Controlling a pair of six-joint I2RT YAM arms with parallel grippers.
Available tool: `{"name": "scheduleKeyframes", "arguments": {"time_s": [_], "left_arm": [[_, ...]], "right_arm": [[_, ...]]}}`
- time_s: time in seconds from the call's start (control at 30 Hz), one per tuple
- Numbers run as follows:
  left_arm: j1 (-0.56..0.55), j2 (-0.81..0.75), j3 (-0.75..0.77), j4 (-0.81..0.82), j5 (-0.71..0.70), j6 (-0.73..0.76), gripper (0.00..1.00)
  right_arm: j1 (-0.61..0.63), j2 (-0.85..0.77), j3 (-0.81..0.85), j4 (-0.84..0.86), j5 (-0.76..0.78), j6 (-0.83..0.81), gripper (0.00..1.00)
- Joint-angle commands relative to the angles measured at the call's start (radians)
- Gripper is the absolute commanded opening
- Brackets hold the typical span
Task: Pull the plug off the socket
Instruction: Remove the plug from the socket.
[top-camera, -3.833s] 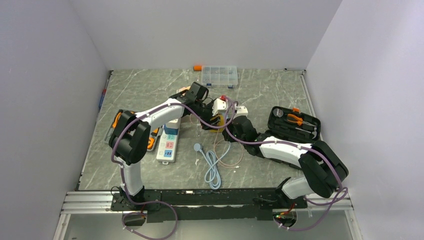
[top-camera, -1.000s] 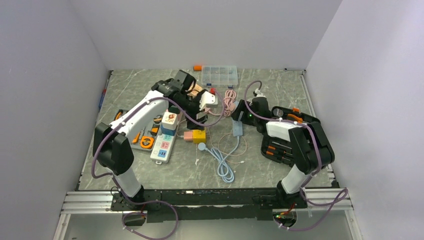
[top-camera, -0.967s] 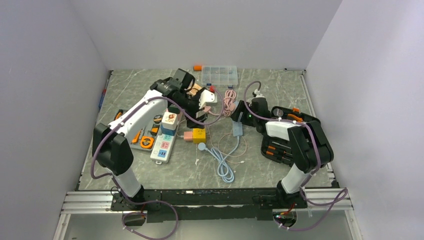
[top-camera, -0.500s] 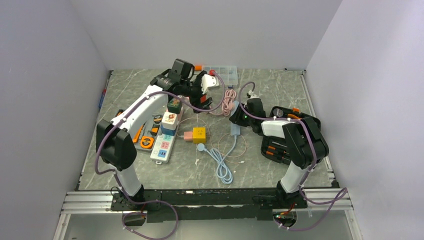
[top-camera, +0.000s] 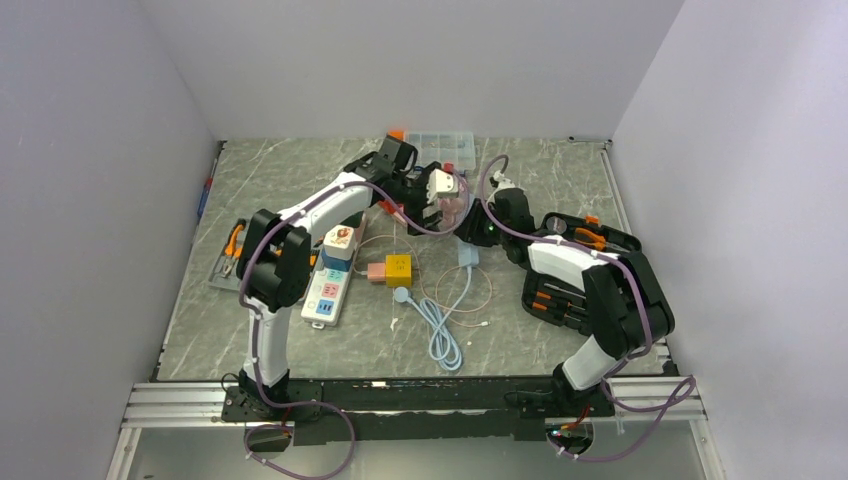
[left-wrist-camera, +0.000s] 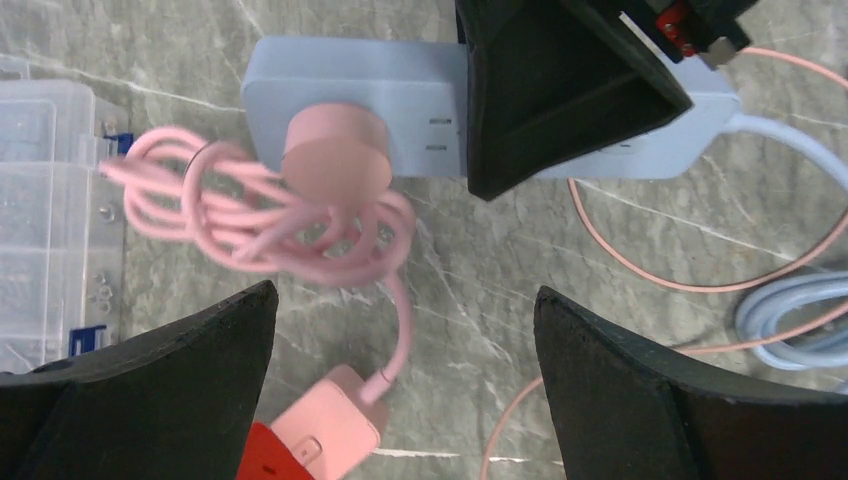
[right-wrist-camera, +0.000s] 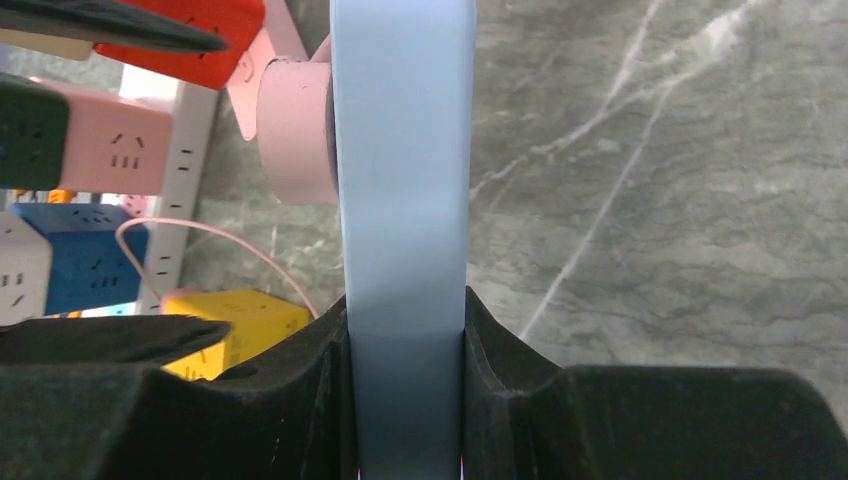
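The right gripper (right-wrist-camera: 405, 300) is clamped on the pale blue power strip (left-wrist-camera: 350, 90), toward the far middle of the marble table (top-camera: 290, 170); it may be lifted, but that is unclear. The round pink plug (left-wrist-camera: 335, 160) sits in its face. The left gripper (left-wrist-camera: 405, 300) hangs spread wide nearby, with the pink plug and its cord in view between its fingers. The coiled pink cord (left-wrist-camera: 250, 215) crowds the plug's side, near a clear organizer box (left-wrist-camera: 40, 200).

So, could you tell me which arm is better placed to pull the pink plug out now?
Left. The left jaws are open and aimed at the pink plug seated in the blue socket, while the right jaws are shut on that socket, steadying it.
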Motion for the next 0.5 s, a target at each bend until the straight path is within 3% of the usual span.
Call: {"name": "scheduleKeyframes", "arguments": {"time_s": [0.0,0.17,0.47], "left_arm": [[-0.027,0.001,0.023,0.119,-0.011,0.056,0.99],[-0.036,-0.023,-0.07,0.258,-0.079,0.07,0.99],[-0.035,0.02,-0.05,0.233,-0.082,0.089,0.99]], "right_arm": [[0.013,-0.074,0.094,0.076,-0.094,-0.011,0.0],[0.016,-0.093,0.107,0.072,-0.138,-0.008,0.0],[0.024,-0.12,0.098,0.076,-0.187,-0.009,0.0]]}}
